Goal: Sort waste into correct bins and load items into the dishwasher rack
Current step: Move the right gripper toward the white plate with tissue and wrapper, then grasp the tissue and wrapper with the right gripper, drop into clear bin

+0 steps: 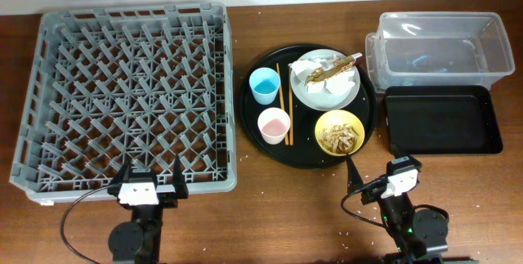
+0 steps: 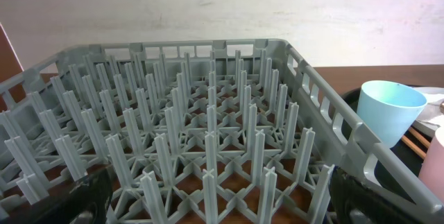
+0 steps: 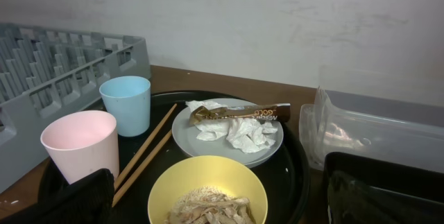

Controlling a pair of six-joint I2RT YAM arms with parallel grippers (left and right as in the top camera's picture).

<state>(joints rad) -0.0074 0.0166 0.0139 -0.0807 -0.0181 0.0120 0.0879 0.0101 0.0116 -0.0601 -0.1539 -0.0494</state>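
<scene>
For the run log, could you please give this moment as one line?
left gripper open, before grey plastic pegged dishwasher rack | right gripper open, before round black tray | nothing loaded or binned yet

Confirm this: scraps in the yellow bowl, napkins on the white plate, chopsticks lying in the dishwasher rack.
Wrong on the chopsticks: the overhead view shows them on the round black tray, beside the white plate, not in the dishwasher rack. The rest holds.
</scene>
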